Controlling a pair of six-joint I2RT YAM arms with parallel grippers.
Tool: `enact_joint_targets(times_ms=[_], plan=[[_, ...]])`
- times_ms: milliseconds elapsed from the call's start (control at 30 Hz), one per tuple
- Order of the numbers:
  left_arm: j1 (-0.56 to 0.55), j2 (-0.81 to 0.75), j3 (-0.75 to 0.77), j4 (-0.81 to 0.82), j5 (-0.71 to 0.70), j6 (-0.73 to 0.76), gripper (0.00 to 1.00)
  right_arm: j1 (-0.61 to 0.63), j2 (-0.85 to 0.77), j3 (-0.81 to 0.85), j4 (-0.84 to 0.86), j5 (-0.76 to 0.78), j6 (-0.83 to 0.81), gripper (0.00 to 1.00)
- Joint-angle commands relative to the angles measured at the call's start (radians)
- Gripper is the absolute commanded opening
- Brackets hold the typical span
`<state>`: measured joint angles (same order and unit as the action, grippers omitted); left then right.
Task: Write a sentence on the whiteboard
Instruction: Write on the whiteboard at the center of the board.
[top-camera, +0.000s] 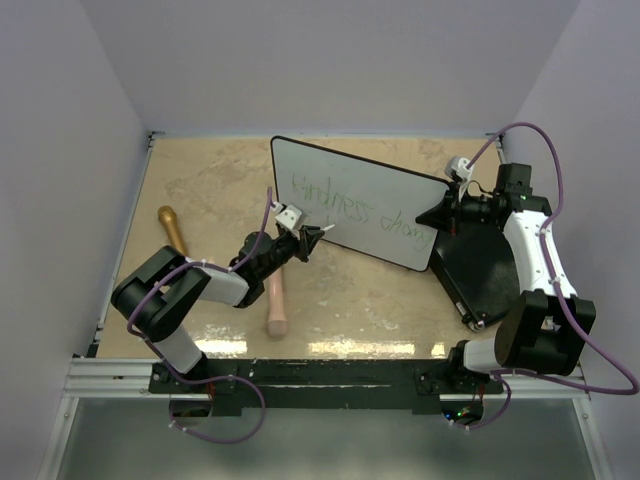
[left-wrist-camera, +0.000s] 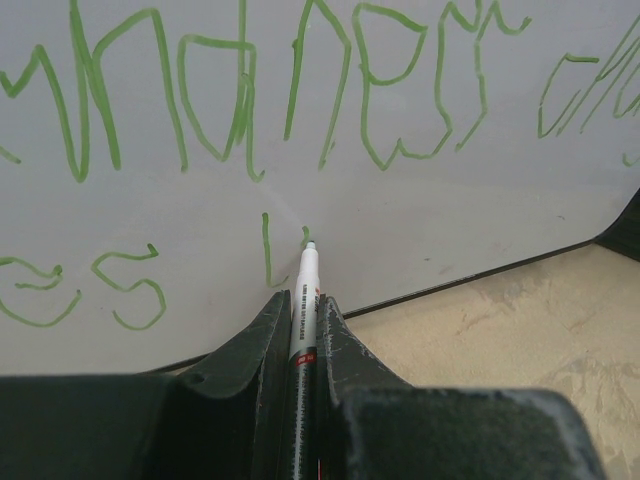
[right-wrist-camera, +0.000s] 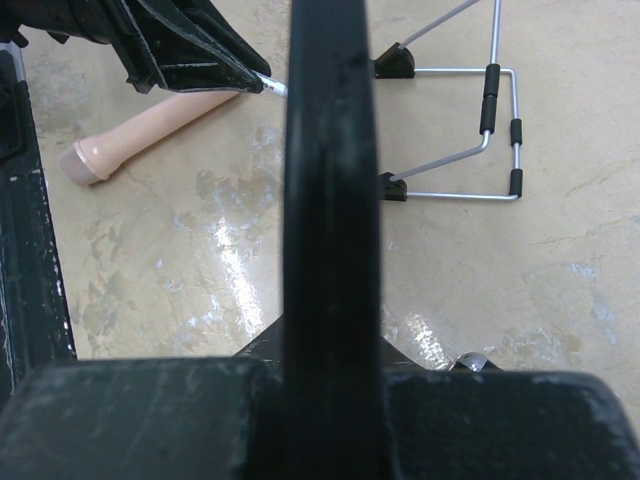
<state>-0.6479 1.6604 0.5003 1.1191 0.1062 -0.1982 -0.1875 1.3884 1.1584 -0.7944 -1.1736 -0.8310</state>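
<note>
1. Two tools, both closed: the left tool (top-camera: 319, 234) pinches one marker (left-wrist-camera: 304, 300) between its dark fingers; the right tool (top-camera: 432, 215) clamps the right-hand rim of the one whiteboard (top-camera: 380, 185).
2. Whiteboard: mid-tabletop, propped at a slant, its lower rim on the beige, marbled, shiny tabletop (top-camera: 210, 180); glossy white face, thin black rim, rounded corners.
3. One sentence (top-camera: 345, 208), thin green handwriting in two lines; the upper reads roughly "kindness chan", the lower shows "es" and an "l"; the marker's tip sits at the board just beside that "l".
4. Marker: slim, with a white barrel carrying small print.
5. Around it: one orange-brown stick (top-camera: 172, 228) and one pale peach stick (top-camera: 277, 300), both rounded; one flat black case (top-camera: 485, 265) beneath the right arm; one wire stand (right-wrist-camera: 495, 130) with black sleeves.
6. Left arm: elbow bent, forearm low, reaching to the board's lower left; right arm: stretched along the right side, wrist turned inward to the board's end.
</note>
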Motion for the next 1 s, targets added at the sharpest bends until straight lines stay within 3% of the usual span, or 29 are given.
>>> enact_joint_targets(times_ms=[0, 967], plan=[[0.008, -0.004, 0.043, 0.041, 0.020, 0.006, 0.00, 0.017, -0.005, -0.008, -0.046, 0.069, -0.013, 0.00], [0.008, 0.044, -0.009, 0.004, -0.008, 0.009, 0.00, 0.017, -0.006, -0.008, -0.048, 0.069, -0.011, 0.00]])
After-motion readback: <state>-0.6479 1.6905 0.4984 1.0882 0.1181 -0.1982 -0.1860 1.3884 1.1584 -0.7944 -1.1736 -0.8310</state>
